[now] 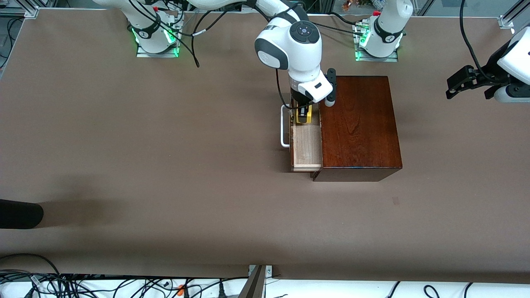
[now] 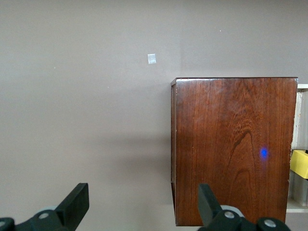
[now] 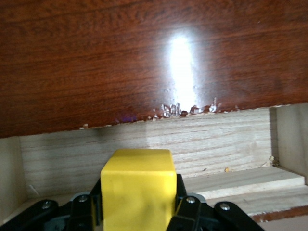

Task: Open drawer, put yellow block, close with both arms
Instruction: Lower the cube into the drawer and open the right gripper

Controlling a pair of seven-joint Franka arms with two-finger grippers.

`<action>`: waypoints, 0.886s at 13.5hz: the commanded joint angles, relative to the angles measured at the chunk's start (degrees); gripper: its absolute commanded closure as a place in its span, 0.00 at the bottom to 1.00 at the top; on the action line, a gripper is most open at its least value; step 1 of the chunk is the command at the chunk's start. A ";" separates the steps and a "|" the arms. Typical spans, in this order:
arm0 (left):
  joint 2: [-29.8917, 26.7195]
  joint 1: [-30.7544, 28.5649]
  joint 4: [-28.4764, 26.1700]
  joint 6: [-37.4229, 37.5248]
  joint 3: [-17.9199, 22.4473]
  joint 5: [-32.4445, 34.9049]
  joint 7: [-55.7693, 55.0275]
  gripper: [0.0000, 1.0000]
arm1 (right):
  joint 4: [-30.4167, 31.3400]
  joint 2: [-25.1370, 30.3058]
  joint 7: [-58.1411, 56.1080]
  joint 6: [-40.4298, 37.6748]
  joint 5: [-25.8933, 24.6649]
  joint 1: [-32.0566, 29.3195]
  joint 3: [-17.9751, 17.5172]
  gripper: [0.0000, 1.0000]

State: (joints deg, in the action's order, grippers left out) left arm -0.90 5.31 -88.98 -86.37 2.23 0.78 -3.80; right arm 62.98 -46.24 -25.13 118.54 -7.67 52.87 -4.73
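Right end effector [image 1: 303,115], clamped on the yellow block [image 3: 138,190], is over the open drawer [image 1: 307,145]. Left end effector [image 2: 142,211] waits with fingers spread, empty, over the table [image 1: 165,165] beside the wooden box [image 1: 358,124].

You cannot see the end of the drawer [image 1: 307,145] farthest from the front camera: the right arm's wrist covers it, along with most of the yellow block [image 1: 303,116]. In the right wrist view the block's [image 3: 138,187] lower part runs off the frame, hiding the drawer floor beneath it. The left gripper [image 2: 140,204] is cut off at the right edge of the front view, its fingers [image 2: 77,199] showing.
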 commanded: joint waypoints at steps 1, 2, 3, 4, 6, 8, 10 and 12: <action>-0.16 -0.12 0.91 1.29 0.23 -1.58 0.37 0.00 | -1.89 -1.84 0.96 -0.42 -1.12 0.65 0.34 0.61; -0.16 -0.12 0.91 1.20 0.23 -1.58 0.37 0.00 | -1.89 -2.27 0.96 -0.33 -1.12 0.65 0.34 0.60; -0.16 -0.12 0.91 1.29 0.23 -1.58 0.46 0.00 | -1.89 -2.45 0.96 -0.33 -1.12 0.56 0.34 0.60; -0.07 -0.12 0.83 1.29 0.23 -1.58 0.46 0.00 | -1.89 -2.71 1.05 -0.24 -1.12 0.56 0.34 0.55; -0.16 -0.12 0.83 1.29 0.14 -1.58 0.46 0.00 | -1.89 -3.07 0.96 -0.16 -1.12 0.56 0.34 0.52; -0.16 -0.12 0.83 1.29 0.14 -1.58 0.37 0.00 | -1.72 -3.07 0.96 -0.42 -1.12 0.56 0.34 0.50; -0.16 -0.12 0.83 1.29 0.14 -1.58 0.46 0.00 | -1.02 -3.16 0.96 -0.33 -1.12 0.56 0.34 0.49; -0.07 -0.12 0.83 2.08 0.14 -1.58 0.54 0.00 | -1.01 -3.51 0.78 -0.59 -1.12 0.30 0.34 0.48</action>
State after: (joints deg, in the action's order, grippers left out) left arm -0.90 5.31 -88.98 -86.02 2.23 0.78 -3.79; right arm 62.80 -48.77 -25.11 119.41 -7.67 53.21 -4.75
